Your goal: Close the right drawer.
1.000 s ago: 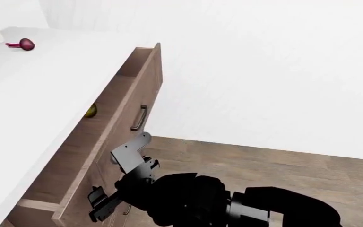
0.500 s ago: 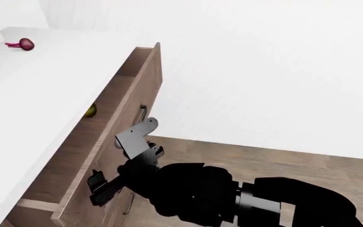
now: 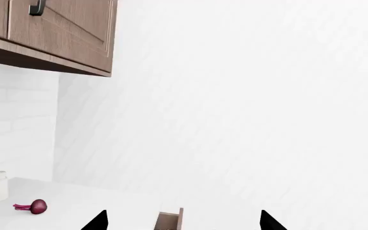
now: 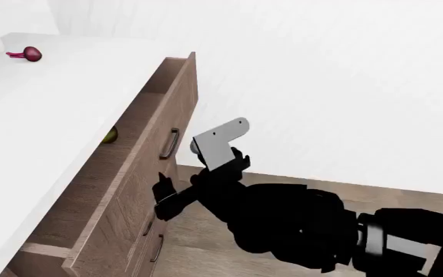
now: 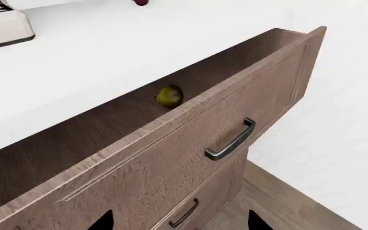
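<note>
Right hand (image 4: 177, 190) beside right drawer (image 4: 141, 179)

Head view: above, looking down along bench (image 4: 44, 104). Right wrist: close on right drawer (image 5: 190, 143), shared. Left wrist: faces wall.

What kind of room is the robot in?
It looks like a kitchen: a white countertop over a pulled-out wooden drawer holding a small round fruit, a beet on top, and wall cabinets above.
</note>
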Motion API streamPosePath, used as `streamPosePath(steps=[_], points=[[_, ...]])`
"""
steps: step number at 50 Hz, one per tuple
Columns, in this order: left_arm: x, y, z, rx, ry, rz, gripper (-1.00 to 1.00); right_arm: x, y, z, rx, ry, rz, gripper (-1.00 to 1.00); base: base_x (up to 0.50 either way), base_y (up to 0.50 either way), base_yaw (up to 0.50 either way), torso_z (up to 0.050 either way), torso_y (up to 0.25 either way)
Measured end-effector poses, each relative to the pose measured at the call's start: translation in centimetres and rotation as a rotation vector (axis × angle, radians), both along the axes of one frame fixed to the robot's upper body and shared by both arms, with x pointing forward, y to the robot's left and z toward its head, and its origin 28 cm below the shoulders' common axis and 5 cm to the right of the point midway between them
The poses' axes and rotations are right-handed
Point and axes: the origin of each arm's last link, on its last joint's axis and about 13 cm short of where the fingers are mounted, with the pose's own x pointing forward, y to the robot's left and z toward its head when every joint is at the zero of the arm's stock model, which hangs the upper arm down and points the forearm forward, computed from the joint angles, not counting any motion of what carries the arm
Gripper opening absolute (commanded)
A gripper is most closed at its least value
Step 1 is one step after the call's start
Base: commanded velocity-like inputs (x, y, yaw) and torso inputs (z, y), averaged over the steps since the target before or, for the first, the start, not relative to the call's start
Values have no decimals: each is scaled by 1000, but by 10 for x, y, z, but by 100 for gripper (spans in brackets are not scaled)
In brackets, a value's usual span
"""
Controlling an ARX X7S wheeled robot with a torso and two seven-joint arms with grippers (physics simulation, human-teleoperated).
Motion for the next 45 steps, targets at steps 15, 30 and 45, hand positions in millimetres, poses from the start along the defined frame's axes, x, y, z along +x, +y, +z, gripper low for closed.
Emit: streamPosePath(steps=[15, 30, 45], points=[[1, -3, -4, 15, 6, -3, 100, -26, -50, 63, 34, -128, -194, 100, 0, 0, 0, 0, 0], [-1, -12, -11, 45, 18, -22, 100, -68, -96, 116, 34, -227, -350, 100, 0, 0, 0, 0, 0], [-3, -20, -18, 70, 29, -38, 100, -104, -128, 150, 43, -297, -460, 100, 0, 0, 0, 0, 0]])
